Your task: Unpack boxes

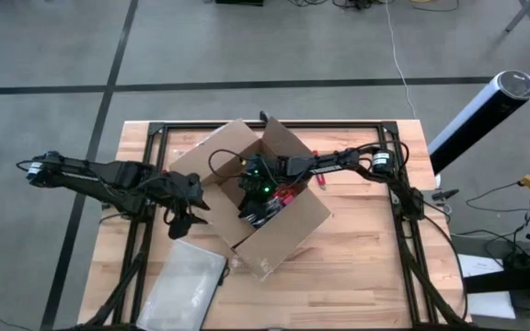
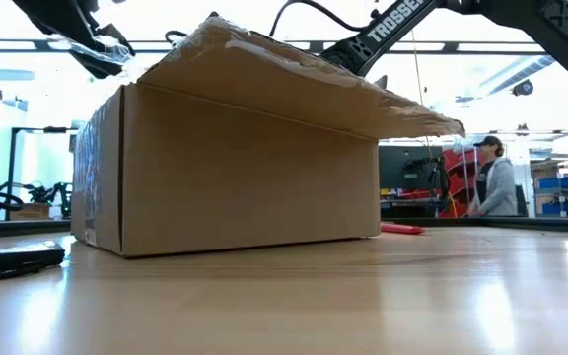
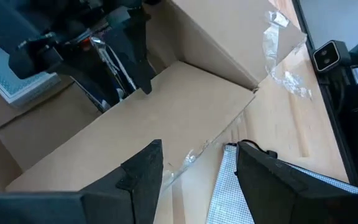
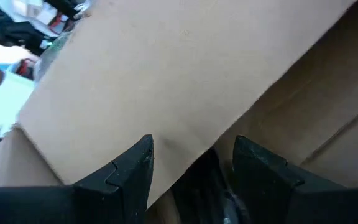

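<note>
The brown cardboard box (image 1: 293,230) stands open at the table's middle, resting on its bottom (image 2: 245,177), with its flaps spread out. My right gripper (image 1: 258,198) reaches down into it from the right; its fingers stand apart (image 4: 191,146) behind a flap (image 4: 166,74). A dark item (image 4: 204,186) lies low between them, and I cannot tell whether they touch it. My left gripper (image 1: 184,213) hovers open (image 3: 197,152) above the box's left near flap (image 3: 185,106), with nothing between its fingers. In the low view it shows high at the left (image 2: 102,49).
A flat translucent zip pouch (image 1: 184,280) lies on the table near the front left, below my left gripper (image 3: 229,193). A small red knife (image 1: 318,176) lies right of the box. A blue-white item (image 3: 2,74) sits inside the box. A person (image 2: 491,177) stands in the room beyond.
</note>
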